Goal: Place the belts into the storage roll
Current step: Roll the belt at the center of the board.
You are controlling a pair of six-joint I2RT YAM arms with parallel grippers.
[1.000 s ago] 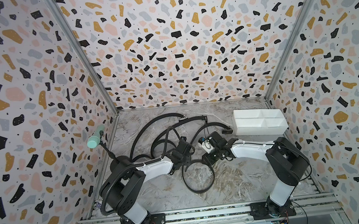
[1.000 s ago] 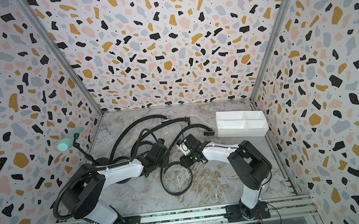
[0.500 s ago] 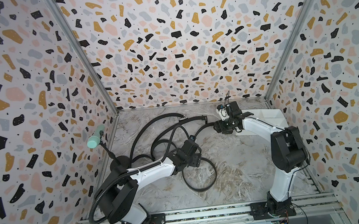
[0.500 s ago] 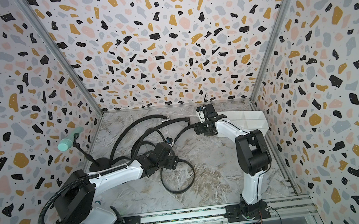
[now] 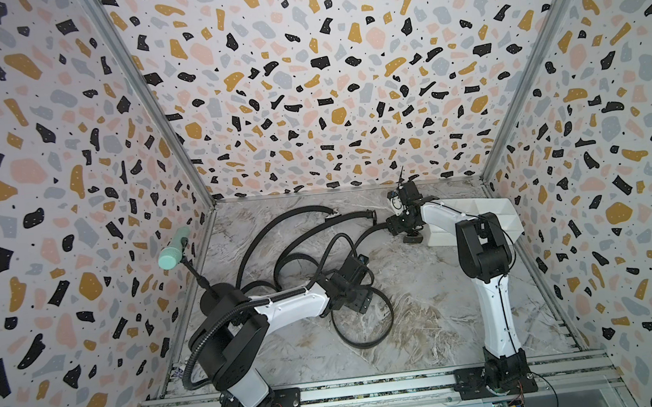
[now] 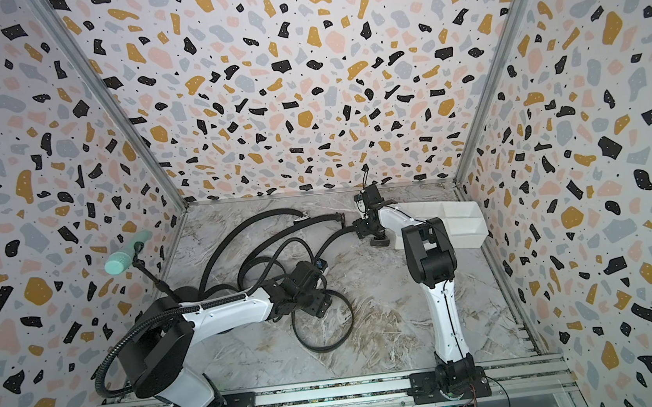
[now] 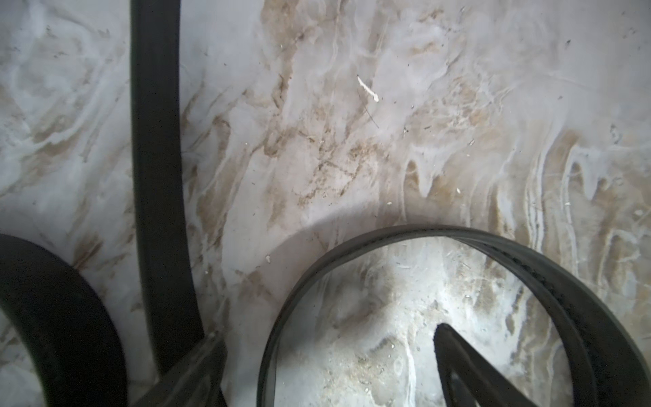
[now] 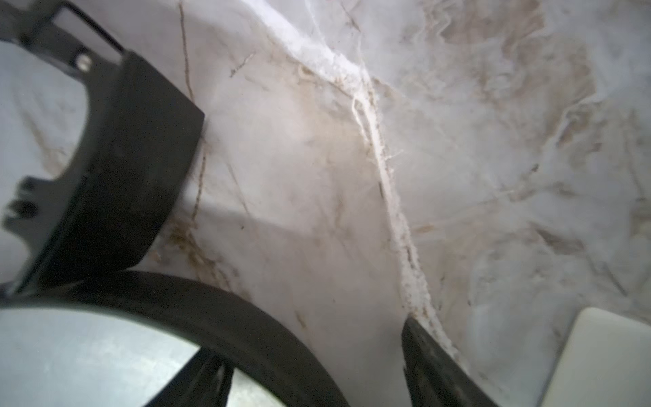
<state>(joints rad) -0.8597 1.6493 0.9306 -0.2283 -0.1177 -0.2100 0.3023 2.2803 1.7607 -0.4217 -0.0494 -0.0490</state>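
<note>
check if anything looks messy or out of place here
Yes. The black belts lie in a tangle of overlapping loops across the marble tabletop, none visibly in the white divided tray at the far right corner. In the left wrist view, small white scraps also litter the surface.

The right arm (image 5: 484,250) covers much of the storage roll (image 5: 502,212).

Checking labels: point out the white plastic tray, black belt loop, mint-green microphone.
White plastic tray (image 6: 468,235): a top view, front wall.
Black belt loop (image 5: 364,345): a top view, near arc.
Mint-green microphone (image 5: 173,252): a top view, head.
</note>
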